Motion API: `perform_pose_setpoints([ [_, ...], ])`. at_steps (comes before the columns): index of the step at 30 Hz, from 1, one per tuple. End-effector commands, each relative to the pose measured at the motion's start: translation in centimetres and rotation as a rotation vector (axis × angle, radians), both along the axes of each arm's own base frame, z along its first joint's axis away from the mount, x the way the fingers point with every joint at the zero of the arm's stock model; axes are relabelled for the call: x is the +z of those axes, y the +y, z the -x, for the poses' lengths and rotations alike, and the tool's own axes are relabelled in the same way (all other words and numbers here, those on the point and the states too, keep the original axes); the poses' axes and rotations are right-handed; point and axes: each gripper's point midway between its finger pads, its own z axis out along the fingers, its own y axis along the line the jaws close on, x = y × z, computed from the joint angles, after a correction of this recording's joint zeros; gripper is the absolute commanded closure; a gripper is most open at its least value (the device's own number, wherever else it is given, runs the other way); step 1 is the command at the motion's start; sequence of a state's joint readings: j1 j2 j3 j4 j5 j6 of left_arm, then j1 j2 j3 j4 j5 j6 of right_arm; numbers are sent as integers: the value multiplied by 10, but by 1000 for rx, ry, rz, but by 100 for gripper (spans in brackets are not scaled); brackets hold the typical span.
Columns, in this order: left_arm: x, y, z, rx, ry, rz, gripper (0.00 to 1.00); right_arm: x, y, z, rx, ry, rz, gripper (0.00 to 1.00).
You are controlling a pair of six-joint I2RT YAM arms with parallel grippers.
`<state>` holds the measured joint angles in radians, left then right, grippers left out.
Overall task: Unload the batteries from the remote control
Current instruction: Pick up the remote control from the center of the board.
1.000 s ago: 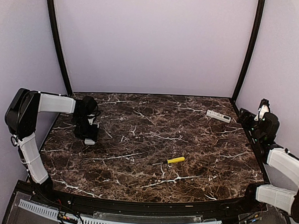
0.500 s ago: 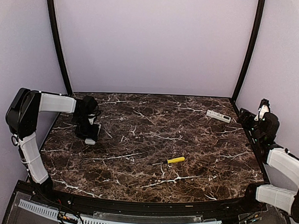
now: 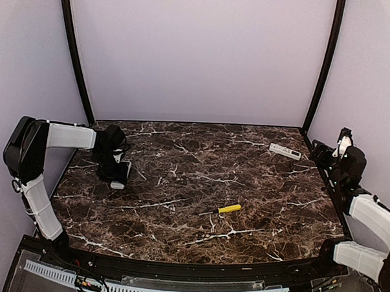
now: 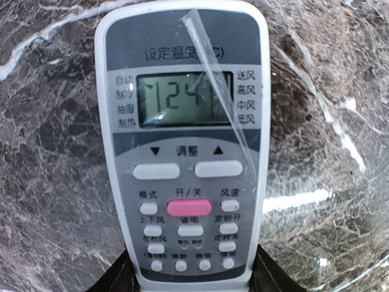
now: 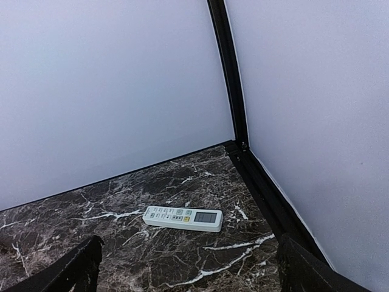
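Note:
A grey-and-white remote control point(image 4: 185, 152) with an LCD and a pink button lies face up on the marble table, at the left side point(image 3: 122, 176). My left gripper point(image 4: 191, 277) is shut on its button end, with a dark finger point(image 4: 115, 277) pressed against each long side. From above, the left gripper point(image 3: 115, 168) points down onto it. My right gripper point(image 5: 189, 267) stands open over the right table edge point(image 3: 323, 153), holding nothing. The batteries are hidden.
A second, slim white remote point(image 5: 182, 218) lies face up near the back right corner point(image 3: 285, 151), ahead of the right gripper. A yellow-handled screwdriver point(image 3: 224, 209) rests near the table's middle front. Black frame posts and lilac walls close in the table.
The left jaws have narrowed onto the remote's sides, and the left arm has shifted slightly. The right arm has also shifted slightly.

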<state>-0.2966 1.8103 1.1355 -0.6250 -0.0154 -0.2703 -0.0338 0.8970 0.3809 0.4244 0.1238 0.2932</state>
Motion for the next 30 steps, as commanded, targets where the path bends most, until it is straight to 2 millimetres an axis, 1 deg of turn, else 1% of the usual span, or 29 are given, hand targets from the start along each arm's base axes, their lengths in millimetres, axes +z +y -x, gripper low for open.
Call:
perform_pose_setpoints([
  [1,38,-12,2,-1,-112,111,55,38,19,2,112,-86,-15,2],
  [2,45,-21,-1,-33,-141,164,55,44,25,3,151,-91,-15,2],
  [3,58,-27,0,-54,-180,202,55,51,35,5,204,-99,-13,2],
  [6,89,-53,-2,-141,-279,353,56,73,58,13,339,-124,-12,2],
  [7,100,-59,0,-163,-308,384,56,81,67,18,388,-132,-16,2],
  [9,124,-84,6,-235,-348,507,57,96,90,27,520,-131,-32,2],
  [10,135,-91,10,-255,-370,543,57,101,101,32,581,-124,-45,2],
  [11,153,-107,15,-300,-401,619,57,105,111,36,635,-117,-61,2],
  [12,160,-116,20,-321,-412,657,58,110,129,43,720,-111,-78,2],
  [13,180,-133,27,-371,-448,729,58,116,145,50,797,-108,-94,2],
  [14,188,-142,32,-399,-459,763,58,120,159,56,870,-102,-113,1],
  [15,205,-158,42,-452,-483,828,58,125,175,65,950,-103,-131,1],
  [16,218,-167,47,-492,-504,874,58,128,189,73,1021,-98,-153,1],
  [17,231,-176,56,-513,-510,911,58,133,202,81,1080,-97,-169,1],
  [18,242,-182,60,-537,-531,947,58,135,216,88,1133,-90,-183,1],
  [19,253,-186,69,-545,-536,982,58,138,229,95,1177,-88,-191,1],
  [20,263,-190,74,-549,-545,1025,58,141,240,100,1210,-84,-201,1],
  [21,271,-193,82,-570,-559,1057,58,143,251,105,1245,-80,-213,1],
  [22,283,-197,87,-585,-571,1107,58,145,261,108,1270,-76,-226,1],
  [25,299,-208,109,-641,-567,1163,58,151,292,118,1358,-69,-278,1],
  [26,301,-211,112,-651,-564,1169,58,149,307,122,1397,-50,-298,1],
  [27,304,-217,120,-674,-555,1181,58,151,318,124,1425,-46,-306,1],
  [30,311,-227,132,-710,-550,1209,58,158,351,135,1512,-48,-325,2],
])
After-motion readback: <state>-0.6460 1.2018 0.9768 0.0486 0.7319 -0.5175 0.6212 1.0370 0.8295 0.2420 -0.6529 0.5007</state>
